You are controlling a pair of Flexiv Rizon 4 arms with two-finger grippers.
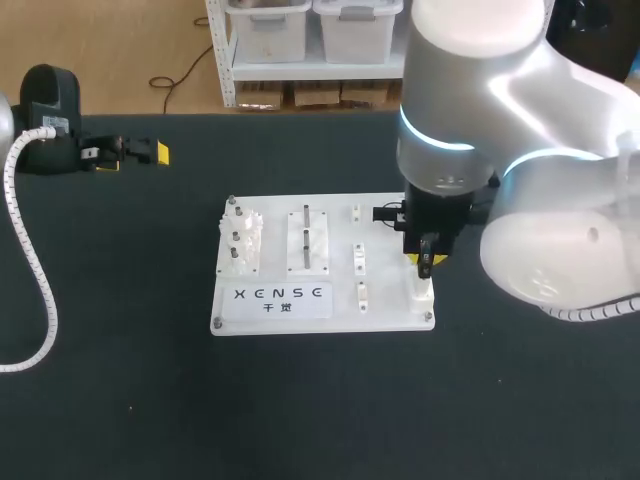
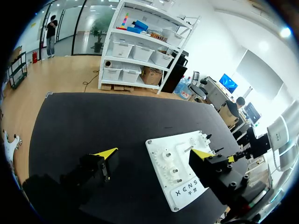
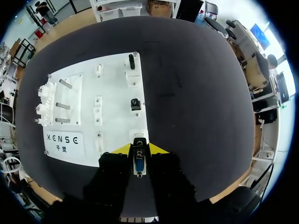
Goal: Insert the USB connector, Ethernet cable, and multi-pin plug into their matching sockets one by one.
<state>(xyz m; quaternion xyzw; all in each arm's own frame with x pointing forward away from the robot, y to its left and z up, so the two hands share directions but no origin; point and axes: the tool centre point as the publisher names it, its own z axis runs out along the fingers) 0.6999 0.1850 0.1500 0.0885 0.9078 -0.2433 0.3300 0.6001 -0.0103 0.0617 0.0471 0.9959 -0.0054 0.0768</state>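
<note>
The white socket board (image 1: 385, 305) lies mid-table. My right gripper (image 1: 427, 262) hangs over the board's near right corner, shut on the multi-pin plug (image 3: 139, 166), whose blue face shows between the fingers. The plug stands directly above a white socket block (image 3: 138, 136) at that corner (image 1: 423, 292); I cannot tell whether they touch. Two black connectors (image 3: 135, 103) (image 3: 131, 61) sit in sockets further along the board's right edge. My left gripper (image 1: 150, 152) hangs far back left above the table, open and empty (image 2: 154, 154), well away from the board (image 2: 184, 191).
The board also carries a white gear block (image 1: 243, 240), a block with upright pegs (image 1: 310, 238) and small white sockets (image 1: 358, 257). A white coiled hose (image 1: 30, 260) from my left arm loops over the table's left side.
</note>
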